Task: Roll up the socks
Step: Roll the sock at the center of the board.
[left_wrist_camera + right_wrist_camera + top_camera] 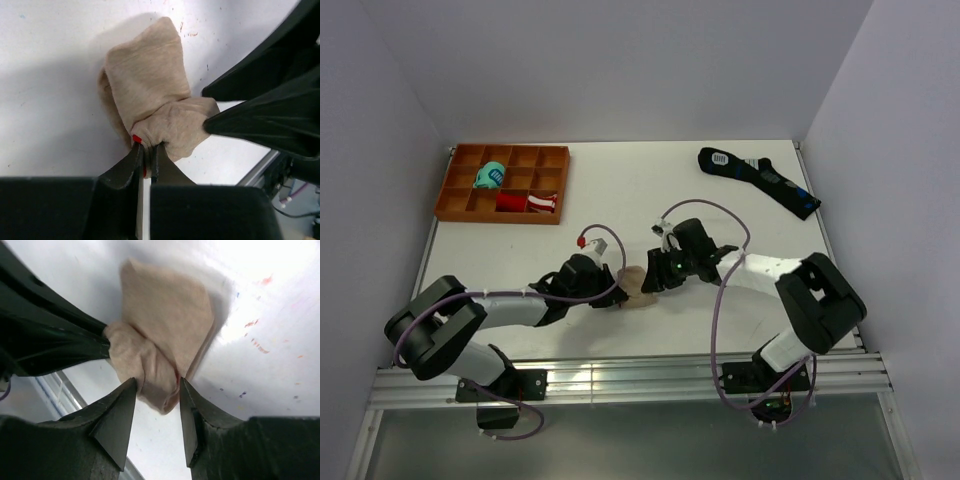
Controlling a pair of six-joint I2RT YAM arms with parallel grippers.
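White counter under pale, bare walls, and the action sits close to the near edge. Right in front of the arm bases, the left hand and right hand meet nose to nose over the socks, a small beige lump lying on the counter between them.

From above it reads as a stubby bundle with no clear long axis. The left wrist camera tells more: the socks run lengthwise away from the left hand, whose jaws are pressed together on a fold at the near end, a sliver of red showing right at the pinch. One black fingertip of the right hand touches the bundle's side.

Flip to the right wrist camera: the right hand has its jaws parted, one tip either side of the bundle's end, with no squeeze visible. The socks stretch away from it, and the left hand bites in from the side.

Further back, only the top view shows an orange tray at far left holding a teal roll and a red-and-white roll, and a black sock lying slantwise at far right.
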